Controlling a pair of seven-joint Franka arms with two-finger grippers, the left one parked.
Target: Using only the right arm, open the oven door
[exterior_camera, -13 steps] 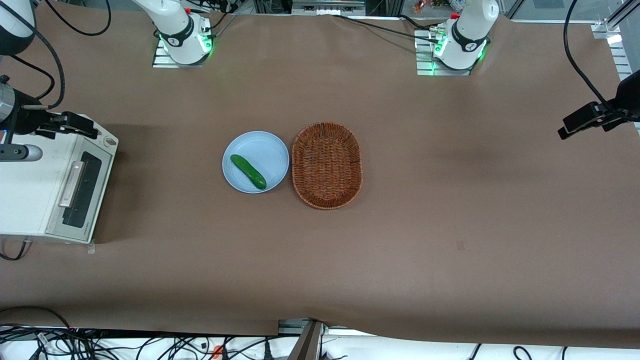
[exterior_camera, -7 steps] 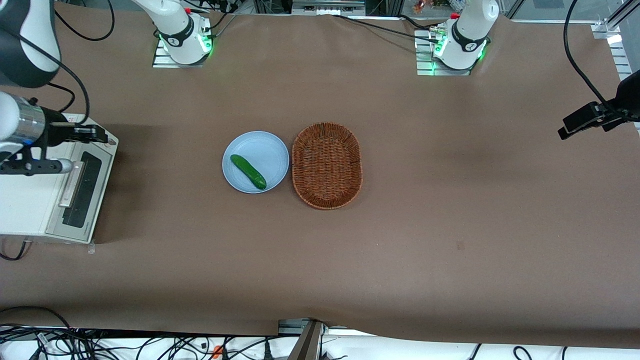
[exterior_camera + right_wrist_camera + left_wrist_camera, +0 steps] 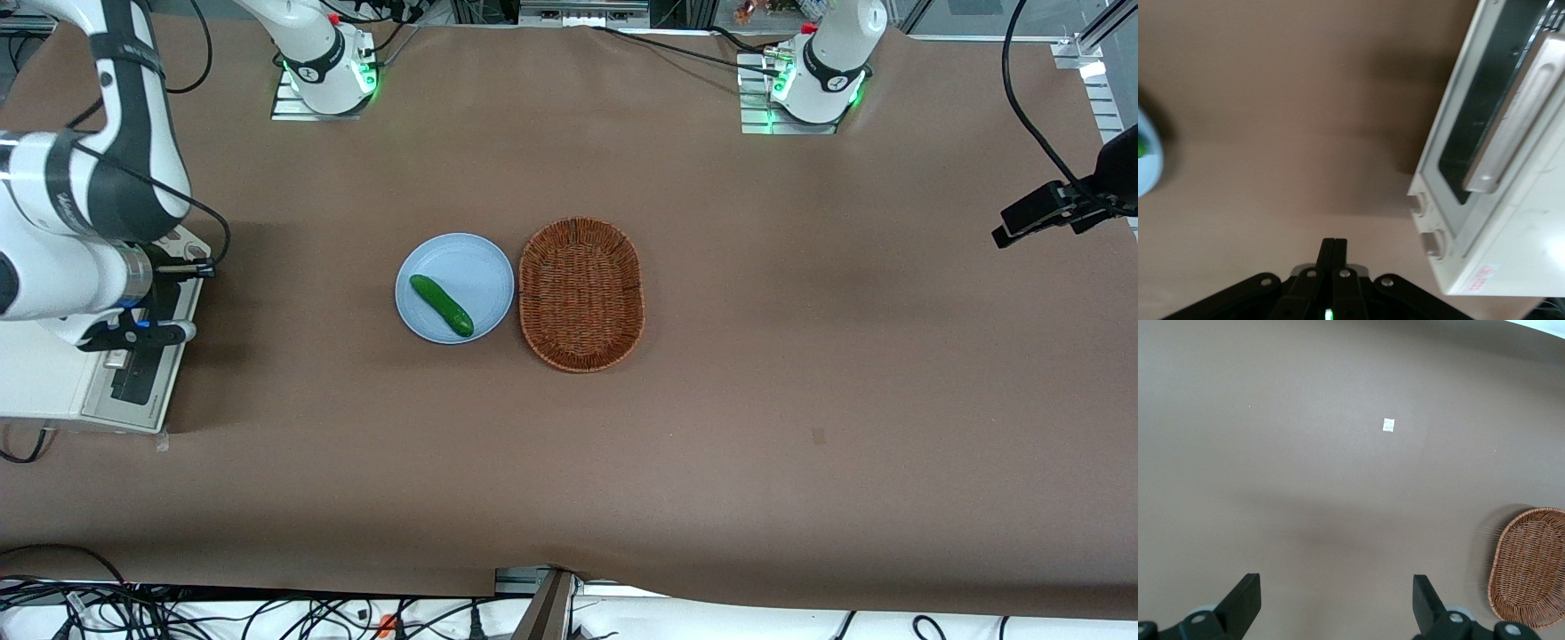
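Front view: right arm [image 3: 89,204] bent over oven door [image 3: 147,351], gripper [image 3: 191,302] fingers [image 3: 1334,257] pressed together, probably clear of handle [image 3: 1515,130].

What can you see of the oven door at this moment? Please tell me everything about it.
The oven door is a cream-white rectangular flap on a boxy toaster oven at the working arm's end of the table. It has a dark glass window and a silver bar handle running along it. It looks shut, flat against the oven body. Two round knobs sit on the panel beside it. In the front view the right arm covers much of it. The gripper, fingers shut, hangs in front of the oven and touches nothing.
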